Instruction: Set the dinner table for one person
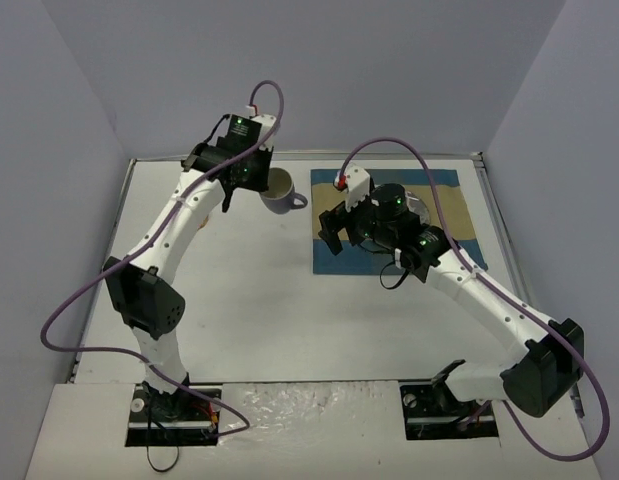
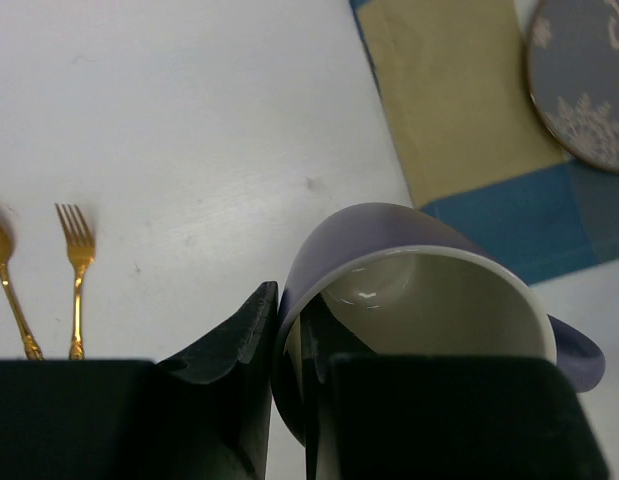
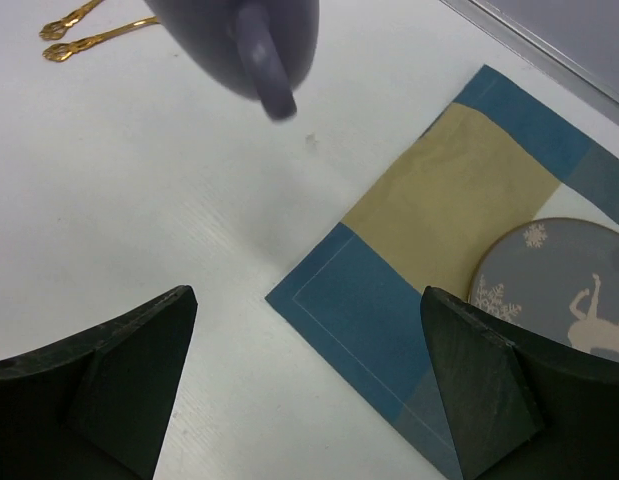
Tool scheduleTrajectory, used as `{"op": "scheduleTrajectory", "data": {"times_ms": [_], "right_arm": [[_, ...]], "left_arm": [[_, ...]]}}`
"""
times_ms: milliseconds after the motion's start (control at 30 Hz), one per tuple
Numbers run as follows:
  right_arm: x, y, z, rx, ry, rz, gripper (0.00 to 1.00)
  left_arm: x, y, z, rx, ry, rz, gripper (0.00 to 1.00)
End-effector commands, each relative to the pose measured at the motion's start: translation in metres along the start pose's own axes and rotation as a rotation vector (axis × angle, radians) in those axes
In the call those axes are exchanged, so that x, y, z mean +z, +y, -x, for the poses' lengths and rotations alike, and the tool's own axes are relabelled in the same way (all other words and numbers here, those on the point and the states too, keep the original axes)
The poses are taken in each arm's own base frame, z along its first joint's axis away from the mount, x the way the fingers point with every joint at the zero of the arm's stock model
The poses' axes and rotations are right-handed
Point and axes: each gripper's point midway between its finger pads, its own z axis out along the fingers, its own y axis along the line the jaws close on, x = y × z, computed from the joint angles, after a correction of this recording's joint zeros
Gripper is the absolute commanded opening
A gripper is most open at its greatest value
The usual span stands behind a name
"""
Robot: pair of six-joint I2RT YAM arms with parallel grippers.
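Aloft, mug (image 2: 389, 240) in left fingers (image 2: 229, 350); placemat (image 2: 459, 120) edge near.

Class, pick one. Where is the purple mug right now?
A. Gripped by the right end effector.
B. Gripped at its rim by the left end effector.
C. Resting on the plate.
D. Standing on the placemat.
B: the left end effector pinches the rim of the mug, one finger inside and one outside, holding it tilted above the table.

Left tool (image 2: 284, 335) clamped tight, held aloft, right tool (image 3: 307, 300) spread wide
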Motion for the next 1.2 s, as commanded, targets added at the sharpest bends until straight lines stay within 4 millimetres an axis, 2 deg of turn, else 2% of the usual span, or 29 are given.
{"op": "scheduleTrajectory", "data": {"times_ms": [0,100,267,500,800,900,1167], "right_arm": [[-0.006,0.026,0.035,-0.111,-0.082,0.122,0.9],[-0.003,0.037,0.031,-0.15,-0.056,0.145,0.86],[0.007,0.05,0.02,-0.192,-0.003,0.167,0.8],[0.019,0.056,0.012,-0.22,0.029,0.165,0.73],[0.03,0.055,0.006,-0.224,0.054,0.147,0.53],[0.032,0.052,0.005,-0.223,0.058,0.134,0.43],[0.032,0.05,0.007,-0.221,0.049,0.116,0.22]], "left_arm": [[-0.041,-0.024,0.001,0.062,-0.053,-0.036,0.0],[-0.053,-0.039,-0.009,0.101,-0.036,-0.056,0.0],[-0.06,-0.049,-0.02,0.141,0.001,-0.064,0.0],[-0.066,-0.07,-0.026,0.185,0.007,-0.082,0.0],[-0.071,-0.084,-0.028,0.203,-0.012,-0.104,0.0],[-0.072,-0.085,-0.028,0.206,-0.016,-0.104,0.0],[-0.072,-0.088,-0.028,0.214,-0.019,-0.107,0.0]]}}
